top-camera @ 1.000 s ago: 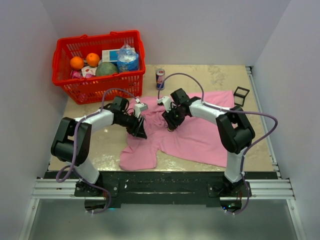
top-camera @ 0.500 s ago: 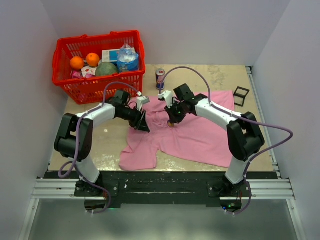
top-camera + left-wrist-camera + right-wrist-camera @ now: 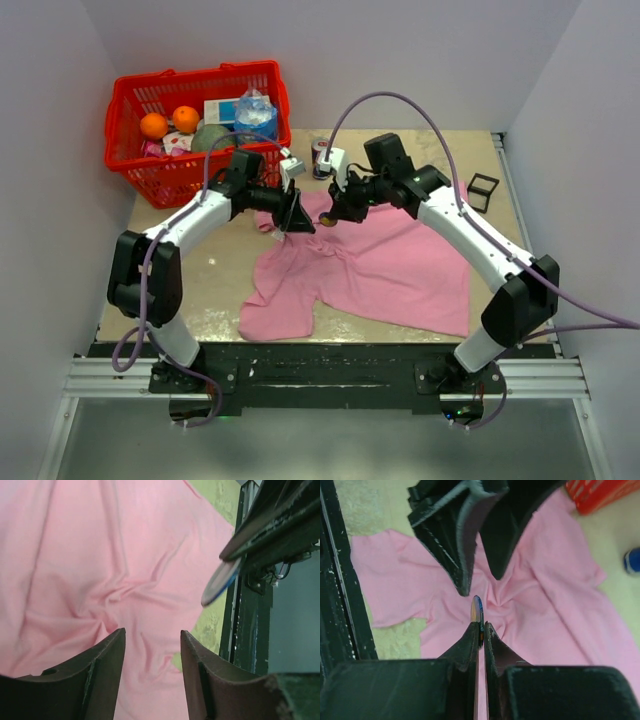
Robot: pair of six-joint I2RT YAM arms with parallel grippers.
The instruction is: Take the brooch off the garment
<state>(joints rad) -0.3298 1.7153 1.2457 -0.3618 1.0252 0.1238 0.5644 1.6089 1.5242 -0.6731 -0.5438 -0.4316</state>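
Here, right tool (image 3: 479,626) pinches the thin pale brooch (image 3: 477,608) edge-on (left tool (image 3: 152,645) released).

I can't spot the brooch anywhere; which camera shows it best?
The left wrist view: the brooch shows its round face there. The right wrist view catches only its thin edge, pinched between the right arm's fingers. From above, it is small but visible.

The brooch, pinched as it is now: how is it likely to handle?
Probably stiff and light: the brooch is a thin disc, held edge-on by the right gripper at one edge only. That small grip suggests it could slip or pivot. If dropped on edge, it may roll.
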